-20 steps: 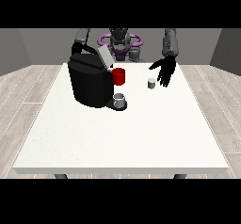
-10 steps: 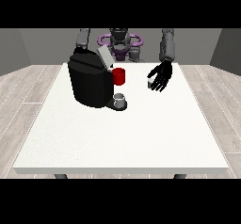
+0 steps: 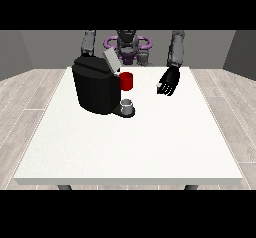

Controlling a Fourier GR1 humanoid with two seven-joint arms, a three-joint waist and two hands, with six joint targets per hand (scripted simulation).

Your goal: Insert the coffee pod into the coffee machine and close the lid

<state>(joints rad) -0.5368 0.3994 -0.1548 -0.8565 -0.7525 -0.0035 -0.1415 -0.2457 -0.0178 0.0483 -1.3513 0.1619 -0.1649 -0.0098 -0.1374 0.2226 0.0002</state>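
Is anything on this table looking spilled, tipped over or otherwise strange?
Nothing stands out. The coffee machine stands upright on the white table with its lid raised, a small cup sits upright at its base, and no spill shows.

A bare room: grey walls (image 3: pixel 20 52), pale plank floor (image 3: pixel 25 112), one white table (image 3: pixel 130 147).

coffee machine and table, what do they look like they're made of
The coffee machine looks like matte black plastic: dark, rounded, with only faint highlights. Its raised lid is pale grey, plastic or metal; the look leaves it open. The red part at its front seems like glossy plastic. The table has a flat white top with a fine speckle, probably laminate or painted board.
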